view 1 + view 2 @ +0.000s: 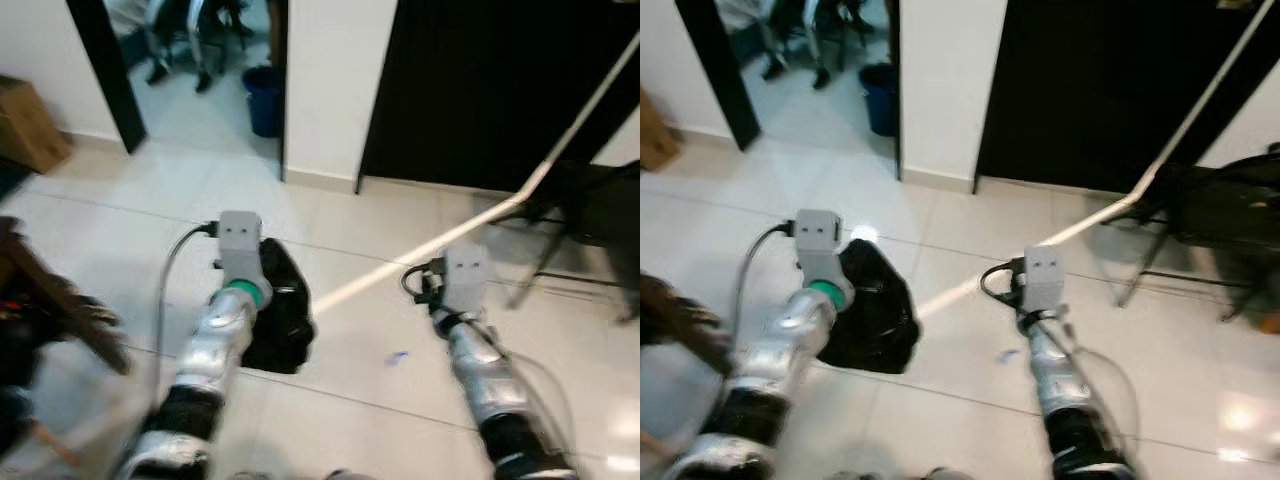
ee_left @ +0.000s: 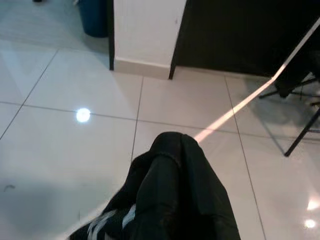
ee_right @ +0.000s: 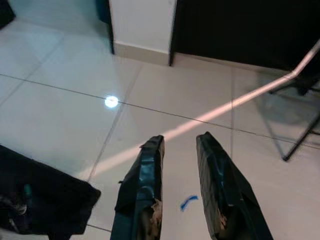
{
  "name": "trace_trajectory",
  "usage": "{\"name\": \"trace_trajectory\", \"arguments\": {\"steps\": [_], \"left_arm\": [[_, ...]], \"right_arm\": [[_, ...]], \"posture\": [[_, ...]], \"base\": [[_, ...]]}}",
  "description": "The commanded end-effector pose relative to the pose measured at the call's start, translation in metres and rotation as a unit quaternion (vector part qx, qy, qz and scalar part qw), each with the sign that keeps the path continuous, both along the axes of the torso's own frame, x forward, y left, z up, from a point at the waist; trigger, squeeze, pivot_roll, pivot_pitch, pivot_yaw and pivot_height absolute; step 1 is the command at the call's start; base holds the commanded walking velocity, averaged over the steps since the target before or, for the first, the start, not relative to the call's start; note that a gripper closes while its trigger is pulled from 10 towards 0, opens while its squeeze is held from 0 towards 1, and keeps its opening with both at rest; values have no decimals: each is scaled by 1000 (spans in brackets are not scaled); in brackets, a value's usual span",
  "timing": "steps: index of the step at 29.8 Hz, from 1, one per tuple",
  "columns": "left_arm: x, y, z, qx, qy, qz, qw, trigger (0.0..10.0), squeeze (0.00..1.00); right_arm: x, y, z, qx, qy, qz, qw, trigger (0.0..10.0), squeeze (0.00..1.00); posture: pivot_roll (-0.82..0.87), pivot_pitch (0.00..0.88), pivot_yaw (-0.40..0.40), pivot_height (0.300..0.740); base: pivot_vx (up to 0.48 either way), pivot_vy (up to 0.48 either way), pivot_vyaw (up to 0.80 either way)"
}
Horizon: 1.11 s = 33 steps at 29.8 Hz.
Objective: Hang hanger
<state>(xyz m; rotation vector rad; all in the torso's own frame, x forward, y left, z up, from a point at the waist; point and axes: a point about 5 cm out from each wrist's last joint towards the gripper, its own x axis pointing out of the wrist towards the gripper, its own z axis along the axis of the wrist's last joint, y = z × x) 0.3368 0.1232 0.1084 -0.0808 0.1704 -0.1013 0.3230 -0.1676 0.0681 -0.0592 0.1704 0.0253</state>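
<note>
Claws and black garment over tiled floor

Left claw [image 2: 165, 200]: reaches forward over the white tiled floor [image 1: 130, 200], draped and wrapped in a black garment [image 1: 278, 310]. Fingers hidden by the cloth; cannot tell whether they are parted or closed. White markings show on the fabric in the left wrist view. Whether a hanger sits inside the garment cannot be made out.

Right claw [image 3: 182, 185]: empty, its two black fingers [image 3: 145, 185] parted with a clear gap, held above the floor at the 3 o'clock side of the garment, well apart from it.

Blue scrap [image 1: 397, 356]: small, lying on the tile between the two arms, nearer the right one.

Light stripe [image 1: 360, 280]: pale diagonal band across the floor, running from beside the garment toward 1 o'clock.

Dark doorway [image 1: 480, 90]: at 12 to 1 o'clock, beyond a white wall section [image 1: 335, 80].

Black folding frame [image 1: 590, 230]: at 2 o'clock, thin legs on the tile.

Blue bin [image 1: 263, 98]: at 11 o'clock, in the far opening.

Cardboard box [image 1: 25, 125]: at 10 o'clock.

Dark wooden furniture [image 1: 50, 300]: at 9 o'clock, blurred.
</note>
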Motion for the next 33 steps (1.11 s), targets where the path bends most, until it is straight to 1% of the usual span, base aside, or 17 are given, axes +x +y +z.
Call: {"name": "trace_trajectory", "arguments": {"steps": [1, 6, 8, 9, 17, 21, 23, 26, 28, 33], "left_arm": [[0, -3, 2, -3, -3, -4, 1000, 10000, 0], [0, -2, 2, -4, -3, -2, 1000, 10000, 0], [-1, -1, 4, -26, -5, 6, 1000, 10000, 0], [-1, 0, 5, -38, -12, 6, 999, 10000, 0], [-2, 2, 7, -32, -16, 3, 999, 10000, 0], [-3, 3, 6, -30, -10, 7, 999, 10000, 0], [-3, 3, 4, -13, -5, 3, 1000, 10000, 0], [-3, 2, 4, -5, -5, 0, 1000, 10000, 0], [-3, 3, 4, 9, -9, -4, 1000, 10000, 0], [-3, 2, -2, 25, 7, -12, 1000, 10000, 0]], "right_arm": [[-2, -3, -3, 1, 7, -6, 1000, 10000, 0], [-2, -3, -2, 1, 6, -5, 1000, 10000, 0], [-1, -3, -1, 0, 5, -4, 1000, 10000, 0], [-1, -3, -1, 0, 5, -4, 1000, 10000, 0], [-1, -3, 0, 2, 4, -5, 1000, 10000, 0], [0, -2, 1, 3, 3, -5, 1000, 10000, 0], [0, -2, 1, 5, 2, -4, 1000, 10000, 0], [0, -2, 1, 5, 2, -4, 1000, 10000, 0], [0, -2, 2, 5, 2, -4, 1000, 10000, 0], [1, -3, 2, 6, 2, -7, 1000, 10000, 0]], "posture": [[-45, 24, 5, 740], [-44, 25, 2, 740], [-45, 26, 1, 740], [-45, 26, 1, 740], [-43, 29, 2, 740], [-43, 30, 3, 740], [-42, 30, 2, 740], [-42, 30, 1, 740], [-42, 30, 3, 740], [-41, 31, 6, 740]], "base": [[0, -330, 0], [0, -330, 0], [0, 0, 0], [0, 480, 0], [0, 480, 0], [0, 476, 0], [0, 0, 0], [0, 0, 0], [0, 0, 0], [0, 0, 0]]}}
